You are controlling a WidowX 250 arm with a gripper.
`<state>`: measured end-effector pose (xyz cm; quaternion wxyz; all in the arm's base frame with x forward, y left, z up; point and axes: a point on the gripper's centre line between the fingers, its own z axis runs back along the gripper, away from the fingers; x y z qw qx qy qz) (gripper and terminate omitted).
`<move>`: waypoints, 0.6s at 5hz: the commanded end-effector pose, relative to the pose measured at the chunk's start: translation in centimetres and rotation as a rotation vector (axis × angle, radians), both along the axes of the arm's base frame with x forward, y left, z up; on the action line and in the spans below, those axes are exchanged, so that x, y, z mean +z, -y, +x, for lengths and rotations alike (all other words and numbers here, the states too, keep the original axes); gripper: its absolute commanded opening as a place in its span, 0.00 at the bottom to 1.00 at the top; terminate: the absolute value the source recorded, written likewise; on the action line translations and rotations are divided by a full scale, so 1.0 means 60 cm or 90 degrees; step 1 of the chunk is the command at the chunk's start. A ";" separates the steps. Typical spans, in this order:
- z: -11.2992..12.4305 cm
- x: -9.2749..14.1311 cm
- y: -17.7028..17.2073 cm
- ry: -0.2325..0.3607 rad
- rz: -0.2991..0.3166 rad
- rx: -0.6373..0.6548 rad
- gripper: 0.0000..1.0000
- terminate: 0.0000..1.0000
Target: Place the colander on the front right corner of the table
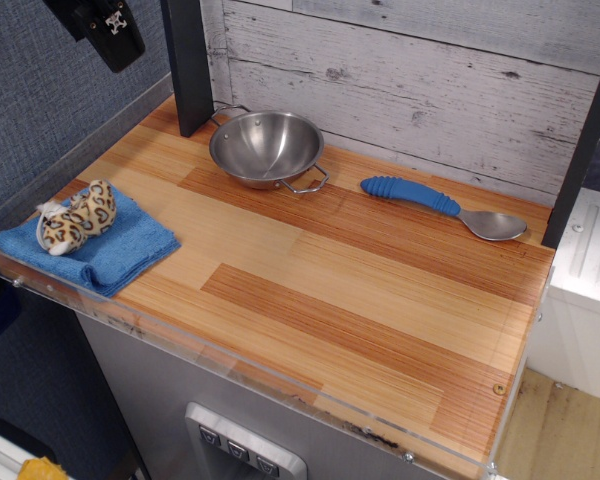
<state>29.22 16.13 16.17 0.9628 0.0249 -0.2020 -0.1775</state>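
- The colander (266, 147) sits upright, mouth up, at the back of the table (310, 300), left of centre and near the whitewashed plank wall (410, 90).
- Its two wire loop handles lie on a line running from the back left to the front right; the nearer handle points toward the spoon (442, 206).
- One spoon, with a blue handle and metal bowl, lies to the colander's right, apart from it, its long axis running left to right with the bowl at the right end.
- One blue cloth (100, 245) lies at the front left corner, and one leopard-spotted plush toy (77, 217) rests on it.
- A dark post (188, 65) stands just behind and left of the colander.
- The gripper (108, 30) hangs high at the upper left, well away from the colander and holding nothing; how far it is open cannot be told.
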 end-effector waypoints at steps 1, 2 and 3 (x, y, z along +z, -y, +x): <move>0.000 0.000 0.000 0.000 0.000 0.000 1.00 0.00; -0.006 -0.021 0.011 -0.005 0.040 -0.074 1.00 0.00; -0.011 -0.038 0.017 0.004 0.115 -0.155 1.00 0.00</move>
